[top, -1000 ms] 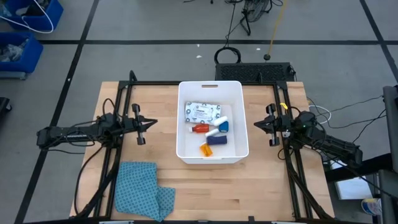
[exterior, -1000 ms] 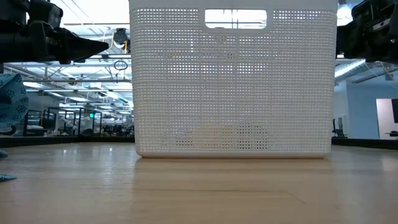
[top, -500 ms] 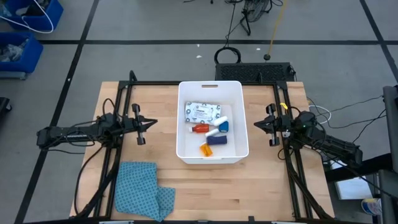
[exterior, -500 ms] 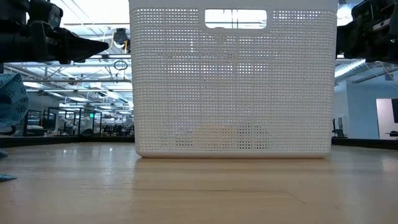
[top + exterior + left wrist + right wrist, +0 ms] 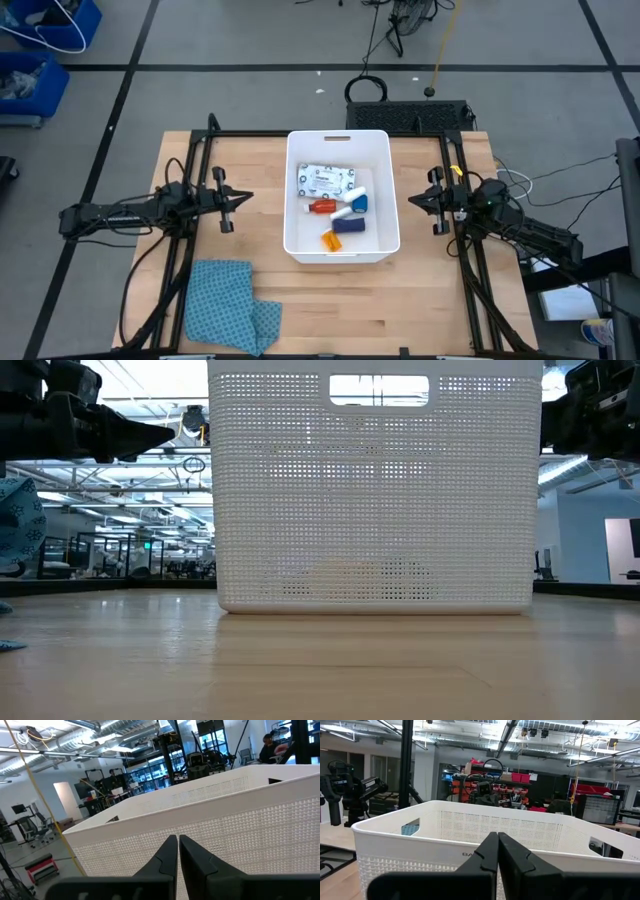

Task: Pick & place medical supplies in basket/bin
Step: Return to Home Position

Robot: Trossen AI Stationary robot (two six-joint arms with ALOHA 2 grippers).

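The white bin stands upright mid-table, long sides running near to far, handle slot in the far short rim, walls finely perforated. The supplies are lying inside it. At the far end, the white printed packet lies flat. Just nearer, the red bottle is on its side, left of centre. To its right a white cylinder lies tilted, touching the blue tape roll. Nearer again, the dark blue strip. Closest to the near wall, the orange pill bottle lies on its side.
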